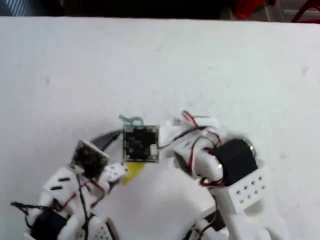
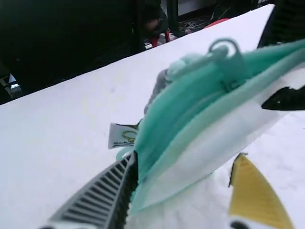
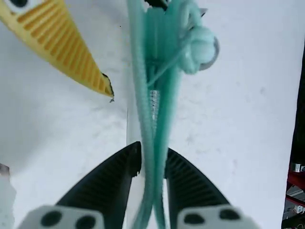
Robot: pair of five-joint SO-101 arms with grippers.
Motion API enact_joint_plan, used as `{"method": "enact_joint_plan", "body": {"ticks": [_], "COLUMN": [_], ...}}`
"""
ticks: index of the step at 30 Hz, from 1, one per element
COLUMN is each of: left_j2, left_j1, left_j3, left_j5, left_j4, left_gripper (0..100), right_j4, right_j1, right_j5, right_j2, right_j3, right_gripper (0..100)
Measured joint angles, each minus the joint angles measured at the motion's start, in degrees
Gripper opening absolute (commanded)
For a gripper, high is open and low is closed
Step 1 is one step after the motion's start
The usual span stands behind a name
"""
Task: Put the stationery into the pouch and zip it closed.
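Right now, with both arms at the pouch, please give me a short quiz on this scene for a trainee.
1. True or false: the right gripper is shut on the pouch.
2. The pouch's zip edge is: A red, B teal, C black.
3. Fill in: the left arm's finger that stands apart from the pouch is coloured ___.
Key: 1 true; 2 B; 3 yellow.
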Motion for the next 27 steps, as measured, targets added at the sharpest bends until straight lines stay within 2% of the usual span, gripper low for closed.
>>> {"method": "enact_joint_plan", "body": {"ticks": [7,19,27], "left_j2": [0.0,0.0,0.0], "left_j1": [6.6,6.9,9.3], "left_j3": [-1.1,-1.1,-1.1], "left_j5": [-0.1,-0.1,-0.1], "left_j4": [3.3,3.3,3.3], "left_gripper": [24,23,23], "right_j4": [0.1,0.2,-2.0], "right_j1": [0.7,0.7,0.8], "right_j5": [-1.7,-9.1,-9.3], "right_j2": [0.0,-0.4,-0.7], "right_j3": [0.0,0.2,5.2], "right_gripper": [1.8,1.8,1.8]}}
